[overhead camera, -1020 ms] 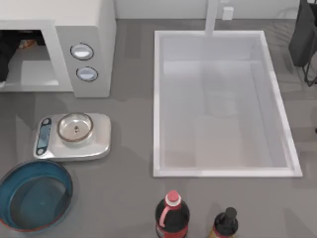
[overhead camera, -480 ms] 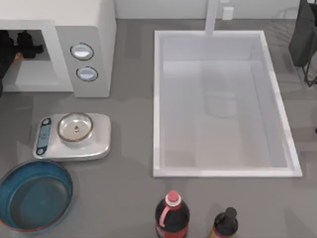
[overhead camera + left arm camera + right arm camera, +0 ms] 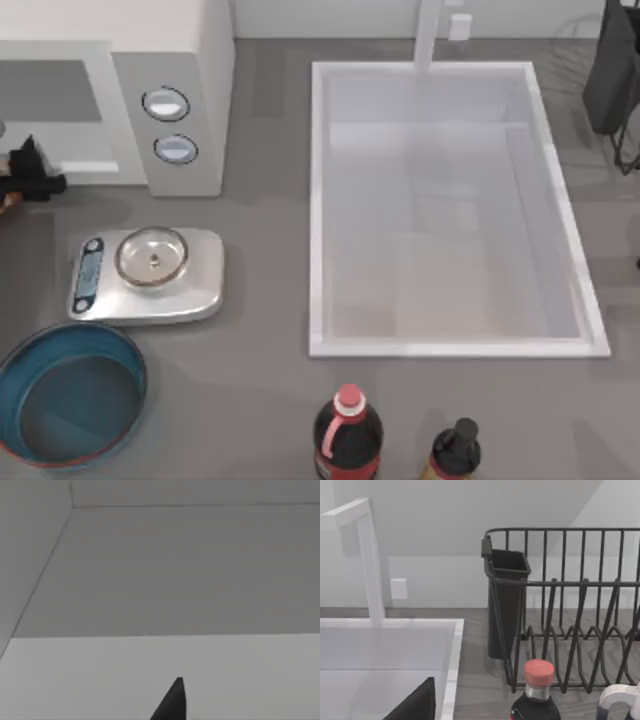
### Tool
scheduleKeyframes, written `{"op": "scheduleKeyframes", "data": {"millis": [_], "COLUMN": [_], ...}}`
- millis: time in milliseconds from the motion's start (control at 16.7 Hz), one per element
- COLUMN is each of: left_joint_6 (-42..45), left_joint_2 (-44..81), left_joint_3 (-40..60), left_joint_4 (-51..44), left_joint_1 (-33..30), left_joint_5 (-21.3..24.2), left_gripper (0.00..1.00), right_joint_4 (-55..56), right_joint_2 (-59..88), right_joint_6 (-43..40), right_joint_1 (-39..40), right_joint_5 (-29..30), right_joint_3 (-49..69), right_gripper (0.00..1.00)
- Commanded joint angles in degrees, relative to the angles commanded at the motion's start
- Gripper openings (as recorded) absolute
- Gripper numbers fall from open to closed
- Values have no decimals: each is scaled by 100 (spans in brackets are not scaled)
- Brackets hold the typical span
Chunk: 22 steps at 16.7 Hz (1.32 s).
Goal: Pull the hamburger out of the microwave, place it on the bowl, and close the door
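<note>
Hovering before the microwave (image 3: 150, 90), left gripper (image 3: 22, 180); finger spacing cannot be told.

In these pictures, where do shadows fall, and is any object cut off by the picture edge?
Top view: soft even light, a faint shadow on the table below the microwave; the left gripper and the two bottles are cut by the edges. Left wrist view: plain grey and white surfaces, no hard shadow. Right wrist view: the rack and a bottle's red cap sit near the edge.

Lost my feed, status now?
Left gripper at table's left edge, before the microwave, hamburger barely visible there. Bowl empty. Right arm parked, far right.
</note>
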Motion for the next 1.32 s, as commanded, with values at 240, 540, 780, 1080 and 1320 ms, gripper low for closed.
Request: {"op": "scheduleKeyframes", "data": {"millis": [240, 540, 780, 1080, 1320], "left_joint_6": [23, 32, 32, 38, 42], "left_joint_2": [-377, -380, -724, -1770, -2495], "left_joint_3": [-726, -725, -702, -665, -629], "left_joint_4": [526, 536, 201, -905, -1677], "left_joint_1": [83, 51, 50, 53, 56], "left_joint_5": [76, 71, 66, 52, 43], "left_gripper": [0, 0, 0, 0, 0], "right_joint_4": [0, 0, 0, 0, 0], "right_joint_2": [0, 0, 0, 0, 0], "right_joint_6": [0, 0, 0, 0, 0], "right_joint_1": [0, 0, 0, 0, 0], "right_joint_5": [0, 0, 0, 0, 0], "right_joint_3": [0, 0, 0, 0, 0], "right_gripper": [100, 100, 100, 100, 100]}}
